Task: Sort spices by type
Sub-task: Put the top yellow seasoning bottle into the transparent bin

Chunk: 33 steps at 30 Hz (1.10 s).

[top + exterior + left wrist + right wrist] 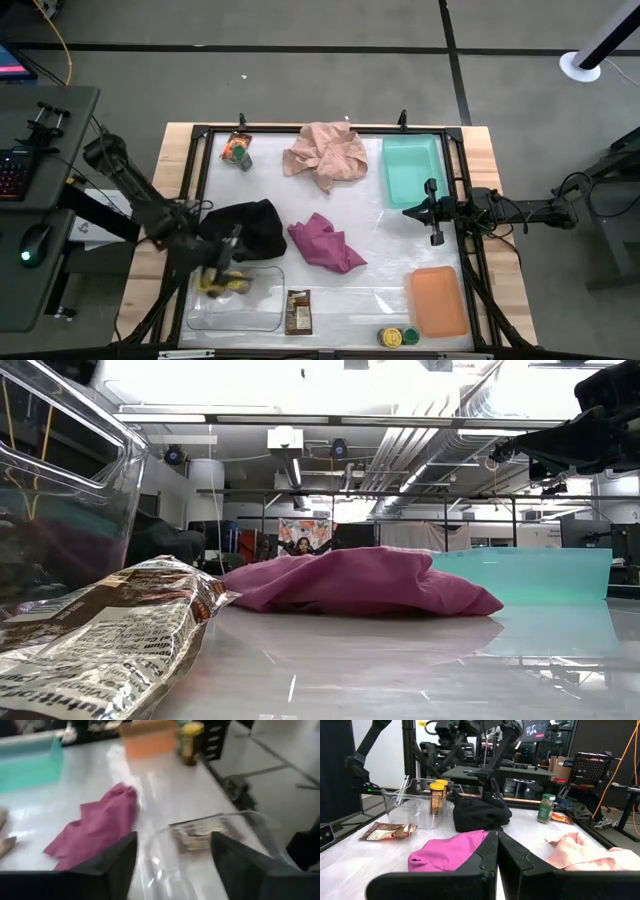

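Observation:
Two yellow-lidded jars (436,796) stand upright in the clear tray (262,312), also the yellow blur of the jars (222,283) in the high view. My left gripper (172,865) hangs open just above that tray's far edge and holds nothing. A dark brown packet (298,312) lies flat beside the tray. One yellow-lidded jar (389,337) and one green-lidded jar (410,336) sit at the near edge. Another green-lidded jar (244,158) and the orange-red packet (235,146) are at the far left corner. My right gripper (433,214) waits shut beside the teal tray (413,168).
A black cloth (252,228) lies next to my left gripper, a magenta cloth (325,243) at the table's middle, and a pink cloth (325,155) near the far edge. An orange tray (438,300) sits at the near right. A black frame (300,130) rims the table.

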Each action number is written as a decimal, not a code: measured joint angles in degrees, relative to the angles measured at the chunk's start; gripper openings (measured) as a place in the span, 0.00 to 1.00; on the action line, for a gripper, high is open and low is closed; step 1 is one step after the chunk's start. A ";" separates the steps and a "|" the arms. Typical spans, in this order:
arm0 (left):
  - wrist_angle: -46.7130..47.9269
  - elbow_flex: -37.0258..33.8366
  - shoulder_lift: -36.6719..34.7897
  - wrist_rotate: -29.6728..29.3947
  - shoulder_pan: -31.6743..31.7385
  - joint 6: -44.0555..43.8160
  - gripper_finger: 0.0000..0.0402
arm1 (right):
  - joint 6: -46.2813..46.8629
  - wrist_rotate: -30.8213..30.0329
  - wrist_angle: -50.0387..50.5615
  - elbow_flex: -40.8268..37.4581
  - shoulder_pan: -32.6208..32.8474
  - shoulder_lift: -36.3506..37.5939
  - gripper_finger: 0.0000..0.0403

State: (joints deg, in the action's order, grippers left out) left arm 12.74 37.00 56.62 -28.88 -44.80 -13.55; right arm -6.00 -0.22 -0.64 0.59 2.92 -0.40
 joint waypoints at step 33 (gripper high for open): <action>45.22 29.37 37.27 35.98 12.07 -19.61 0.00 | -0.01 -0.01 -0.01 -0.01 -0.02 0.00 0.00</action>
State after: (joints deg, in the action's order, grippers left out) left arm 57.96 66.37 93.89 7.10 -32.73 -33.16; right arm -6.01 -0.23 -0.66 0.58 2.90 -0.40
